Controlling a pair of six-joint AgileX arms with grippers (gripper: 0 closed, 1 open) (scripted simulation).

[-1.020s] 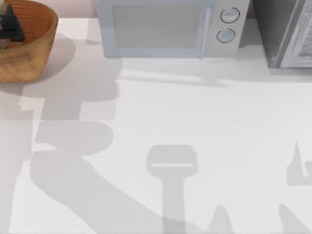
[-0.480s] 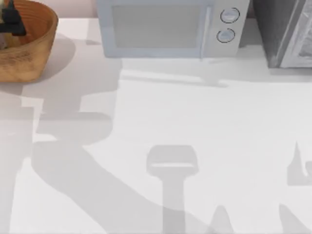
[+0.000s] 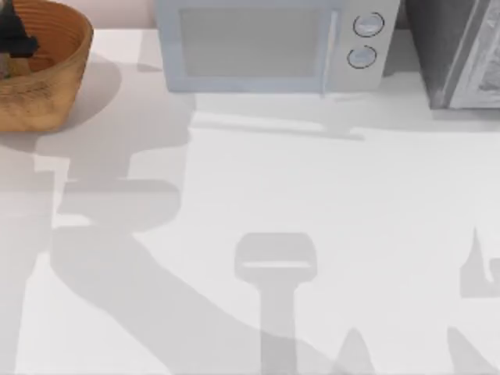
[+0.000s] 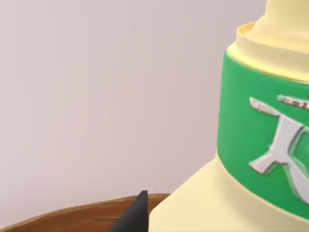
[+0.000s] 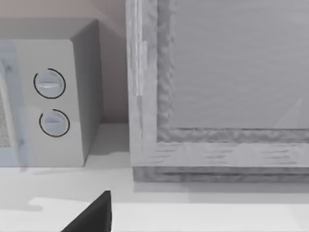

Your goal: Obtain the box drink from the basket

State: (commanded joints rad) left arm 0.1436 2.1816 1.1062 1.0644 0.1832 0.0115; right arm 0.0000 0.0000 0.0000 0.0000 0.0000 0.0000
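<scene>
A: Where's the box drink (image 4: 251,145)?

B: In the left wrist view it stands upright, long axis vertical, green band facing the camera, above the brown rim of the basket (image 3: 55,70) at the table's (image 3: 312,203) far left corner.

A: And the left gripper (image 3: 14,35)?

B: Over the basket. One dark fingertip (image 4: 135,215) sits right beside the carton's base; whether it grips, I cannot tell.

A: What's around?

B: A microwave (image 3: 273,47) at the back, then a grey cabinet (image 3: 457,55) at the right. The right gripper's fingertip (image 5: 94,215) hangs low facing them.
</scene>
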